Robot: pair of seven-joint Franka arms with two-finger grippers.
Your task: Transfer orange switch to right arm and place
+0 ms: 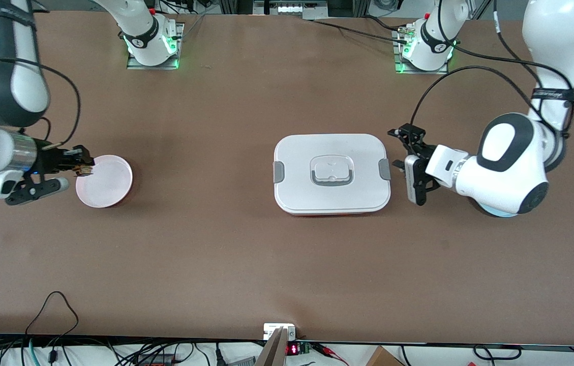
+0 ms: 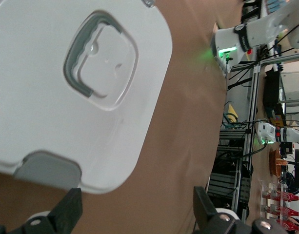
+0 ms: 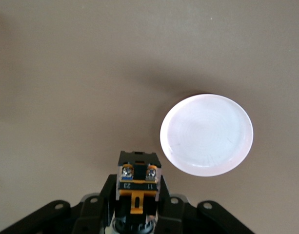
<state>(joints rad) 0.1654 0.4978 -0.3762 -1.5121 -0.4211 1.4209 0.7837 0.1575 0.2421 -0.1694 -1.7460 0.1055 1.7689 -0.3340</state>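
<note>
The white lidded box (image 1: 332, 173) sits mid-desk; the left claw (image 1: 404, 165) waits beside it, released. The right claw (image 1: 81, 165) hangs over the pink plate's (image 1: 106, 189) rim, grasping the orange switch (image 3: 137, 187). Early release risks the switch rolling off.

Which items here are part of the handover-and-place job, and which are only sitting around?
In the job:
- orange switch, gripped in the right claw over the plate's rim
- pink plate
- left claw, open, waiting beside the box

Lying about:
- white lidded box
</note>
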